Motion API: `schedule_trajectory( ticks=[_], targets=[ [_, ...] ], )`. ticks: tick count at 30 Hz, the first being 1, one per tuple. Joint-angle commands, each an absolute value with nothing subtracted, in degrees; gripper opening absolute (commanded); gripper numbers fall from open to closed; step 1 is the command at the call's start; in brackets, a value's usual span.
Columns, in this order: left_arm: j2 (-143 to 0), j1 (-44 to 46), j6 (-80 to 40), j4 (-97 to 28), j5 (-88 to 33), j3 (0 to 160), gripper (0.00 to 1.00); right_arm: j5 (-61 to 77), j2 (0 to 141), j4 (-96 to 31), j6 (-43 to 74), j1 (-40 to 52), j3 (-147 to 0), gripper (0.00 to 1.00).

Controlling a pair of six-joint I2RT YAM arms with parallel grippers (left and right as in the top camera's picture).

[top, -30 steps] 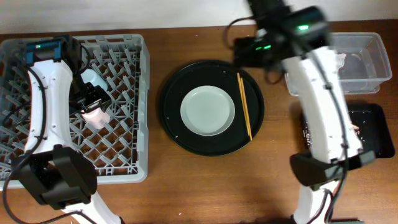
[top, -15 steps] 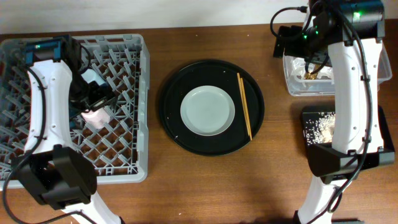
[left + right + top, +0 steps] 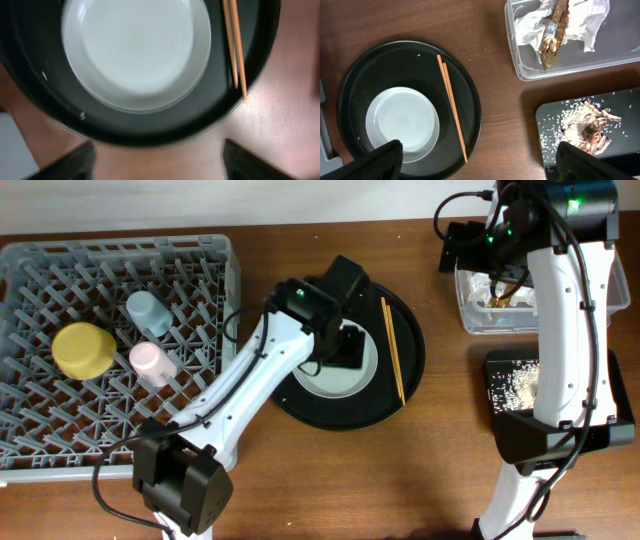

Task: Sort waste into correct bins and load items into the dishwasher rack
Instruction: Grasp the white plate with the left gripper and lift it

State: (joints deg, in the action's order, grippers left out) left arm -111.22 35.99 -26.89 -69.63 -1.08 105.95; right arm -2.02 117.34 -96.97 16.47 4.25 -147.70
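Observation:
The pale plate (image 3: 322, 376) and the chopsticks (image 3: 393, 352) lie on the large round black tray (image 3: 300, 405). My left gripper (image 3: 345, 345) hovers open and empty over the plate. The left wrist view shows the plate (image 3: 135, 50) and chopsticks (image 3: 234, 45) below the open jaws (image 3: 157, 160). The grey rack (image 3: 228, 380) holds the blue cup (image 3: 146, 310), pink cup (image 3: 150, 361) and yellow bowl (image 3: 83, 350). My right gripper (image 3: 480, 165) is open and empty, high at the back right (image 3: 478, 242). Wrappers (image 3: 555, 25) lie in the clear tub (image 3: 520, 67). Rice and fried pieces (image 3: 585, 131) lie in the shallow black tray (image 3: 545, 117).
The clear tub (image 3: 468, 320) and shallow black tray (image 3: 497, 370) sit at the right edge, partly hidden under my right arm. Bare brown table shows between the round tray and the bins, and along the front edge.
My left arm has left the pink cup standing in the rack and swung right over the plate. My right arm swung to the back right a second ago and has since held still.

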Motion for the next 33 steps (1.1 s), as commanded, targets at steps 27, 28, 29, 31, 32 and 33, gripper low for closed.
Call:
schedule_trajectory(
  ticks=[27,28,29,31,32,33],
  targets=[
    [-134.4,23.0,-30.0,-68.6,-8.1,106.1,0.01,-2.0,117.5,-97.3,16.5,4.1,-147.9,0.98],
    [-134.4,22.6,-30.0,-70.1,-7.5,106.8,0.01,-2.0,117.5,-97.3,16.5,4.1,-147.9,0.98],
    [-134.4,22.2,-30.0,-71.6,-7.0,107.6,0.01,-2.0,117.5,-97.3,16.5,4.1,-147.9,0.99],
    [-134.4,20.6,-29.9,-77.8,-6.2,112.9,0.01,-2.0,117.5,-97.3,16.5,4.1,-147.9,0.98],
    [-134.4,20.0,-29.9,-80.6,-6.2,115.9,0.01,-2.0,117.5,-97.3,16.5,4.1,-147.9,0.98],
    [-134.4,19.5,-29.7,-82.9,-6.2,118.5,0.01,-2.0,117.5,-97.3,16.5,4.1,-147.9,0.98]
  ],
)
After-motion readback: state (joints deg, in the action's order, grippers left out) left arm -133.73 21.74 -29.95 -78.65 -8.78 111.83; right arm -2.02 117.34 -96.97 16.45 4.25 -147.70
